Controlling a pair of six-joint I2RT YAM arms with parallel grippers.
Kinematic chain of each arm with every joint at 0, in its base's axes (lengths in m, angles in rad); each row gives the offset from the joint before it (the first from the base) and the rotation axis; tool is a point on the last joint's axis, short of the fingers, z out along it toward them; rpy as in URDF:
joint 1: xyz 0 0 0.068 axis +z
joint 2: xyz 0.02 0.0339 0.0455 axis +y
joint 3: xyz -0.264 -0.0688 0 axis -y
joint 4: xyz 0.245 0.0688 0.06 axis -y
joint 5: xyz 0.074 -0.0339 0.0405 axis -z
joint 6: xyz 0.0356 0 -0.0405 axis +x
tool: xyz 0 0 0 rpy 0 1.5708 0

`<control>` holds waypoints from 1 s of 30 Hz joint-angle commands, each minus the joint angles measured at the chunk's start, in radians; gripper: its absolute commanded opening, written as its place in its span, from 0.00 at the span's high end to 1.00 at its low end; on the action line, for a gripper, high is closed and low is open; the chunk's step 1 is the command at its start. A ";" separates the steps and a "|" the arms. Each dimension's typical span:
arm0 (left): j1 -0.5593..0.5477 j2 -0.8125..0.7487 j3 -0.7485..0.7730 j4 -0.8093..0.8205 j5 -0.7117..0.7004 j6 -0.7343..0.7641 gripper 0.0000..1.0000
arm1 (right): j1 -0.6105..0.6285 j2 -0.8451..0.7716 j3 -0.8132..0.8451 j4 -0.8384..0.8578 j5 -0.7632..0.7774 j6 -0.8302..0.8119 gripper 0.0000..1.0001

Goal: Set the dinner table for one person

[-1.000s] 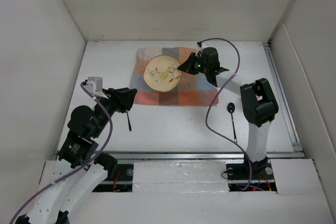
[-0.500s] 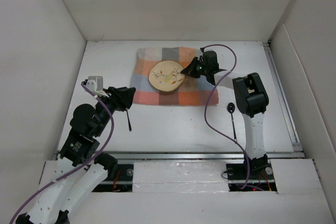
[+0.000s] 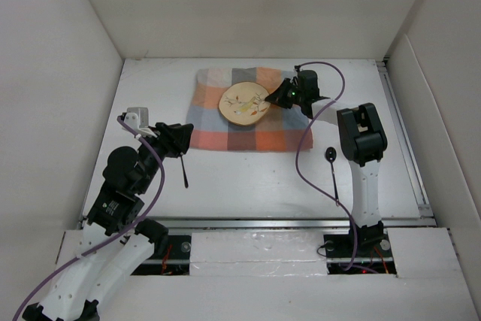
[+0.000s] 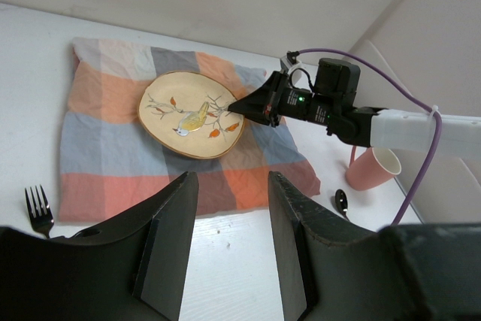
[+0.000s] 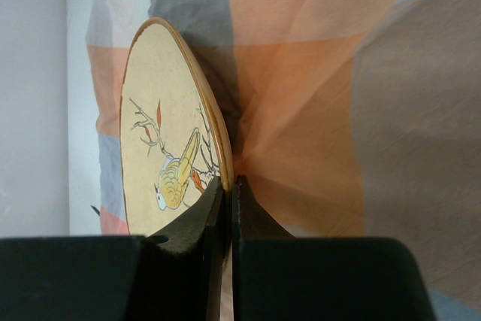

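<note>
The top camera is looking steeply down from high behind the near edge of the white desk (image 3: 248, 178), standing far enough off to take in the whole surface, with the checked cloth (image 3: 255, 134) toward the far side. The left wrist camera is sitting well up, facing across the desk between the left jaws toward the cloth, the plate (image 4: 188, 114), the right arm (image 4: 406, 127) and a pink cup (image 4: 373, 169). The right wrist camera is sitting very close, looking along the right jaws at the plate's rim, nearly edge-on. All three views are sharing plate and cloth.
</note>
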 commanded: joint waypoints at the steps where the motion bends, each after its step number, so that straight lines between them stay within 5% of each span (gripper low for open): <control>1: -0.005 0.017 -0.004 0.027 -0.035 0.007 0.61 | 0.008 -0.009 0.112 0.012 -0.034 -0.004 0.90; 6: -0.005 0.030 0.002 0.019 -0.053 0.006 0.61 | 0.027 -0.010 0.114 -0.061 -0.043 -0.074 0.93; 10: -0.005 0.032 0.002 0.021 -0.055 0.000 0.61 | 0.027 -0.030 0.040 0.034 -0.080 -0.018 0.91; 13: 0.005 0.035 0.010 0.013 -0.067 0.001 0.61 | 0.017 -0.027 0.034 0.007 -0.085 -0.030 0.51; 17: 0.005 0.075 0.025 -0.016 -0.111 0.010 0.61 | 0.007 -0.068 0.020 -0.047 -0.067 -0.080 0.33; 21: 0.005 0.142 0.057 -0.064 -0.163 0.021 0.66 | 0.007 -0.198 0.040 -0.170 0.007 -0.185 0.31; 26: 0.023 0.271 0.091 -0.177 -0.209 -0.002 1.00 | -0.003 -0.357 0.023 -0.345 0.114 -0.327 0.30; 30: 0.121 0.377 0.041 -0.223 -0.220 0.036 1.00 | -0.003 -0.527 -0.165 -0.324 0.142 -0.349 0.39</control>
